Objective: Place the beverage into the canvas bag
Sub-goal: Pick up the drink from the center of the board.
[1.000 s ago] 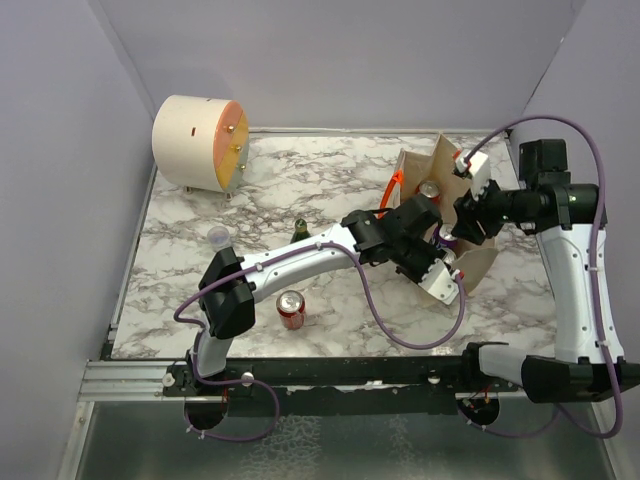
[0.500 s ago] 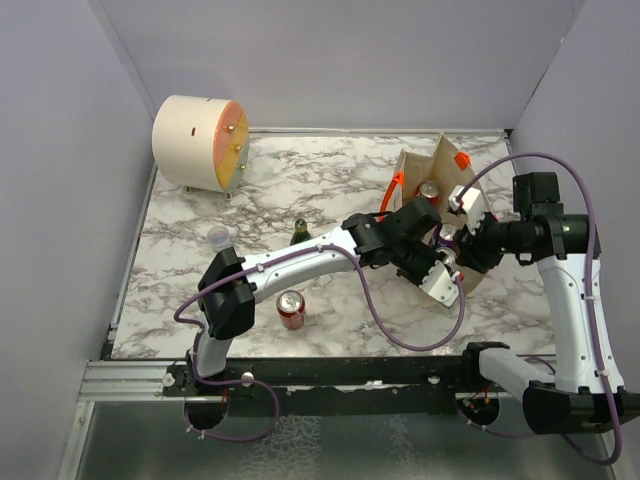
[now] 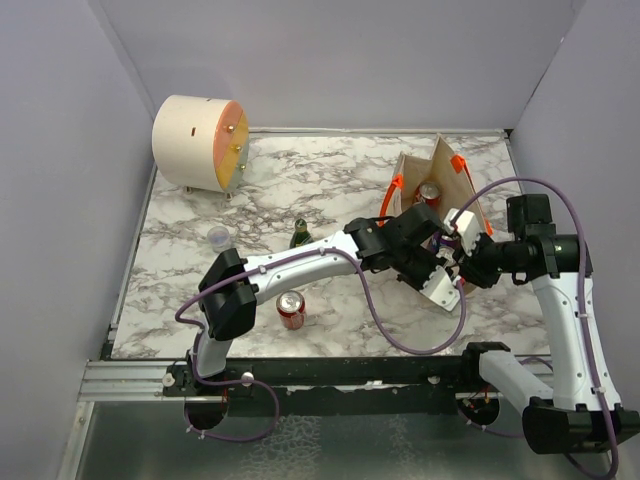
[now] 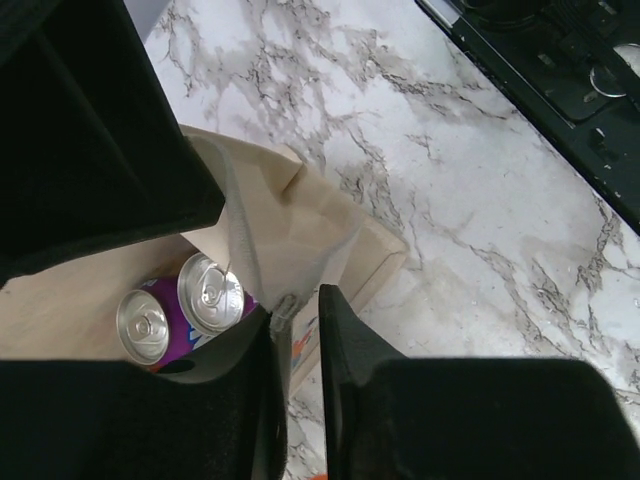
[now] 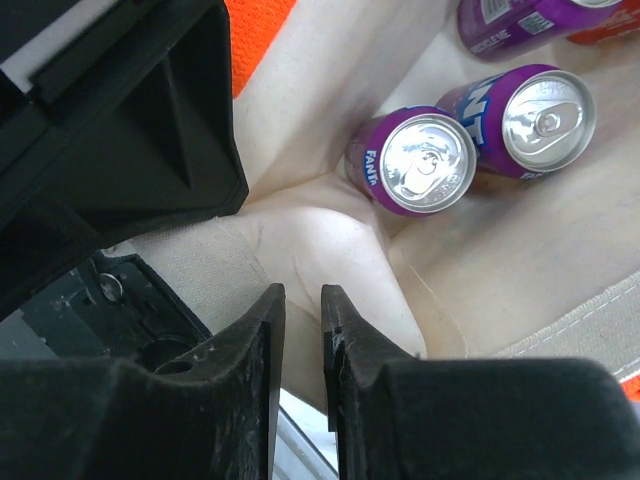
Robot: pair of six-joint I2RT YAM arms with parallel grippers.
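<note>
The beige canvas bag [image 3: 443,178] with orange handles stands open at the right of the table. Several purple cans lie inside it, seen in the left wrist view [image 4: 212,292] and the right wrist view [image 5: 425,160]. A red can [image 3: 291,308] stands on the table near the front, apart from both grippers. My left gripper [image 3: 428,262] reaches across to the bag's near side and is slightly open at its rim [image 4: 285,305]. My right gripper [image 3: 452,245] is beside it, its jaws nearly closed on a fold of the bag's fabric [image 5: 300,250].
A large beige cylinder with an orange face [image 3: 198,140] lies at the back left. A small green bottle [image 3: 299,233] and a clear round cup [image 3: 218,237] stand left of centre. Grey walls enclose the marble table [image 3: 300,180] on three sides.
My right arm has drawn nearer and downward, pulling the bag's near wall in. The left gripper has shifted slightly with the bag. The red can has not moved.
</note>
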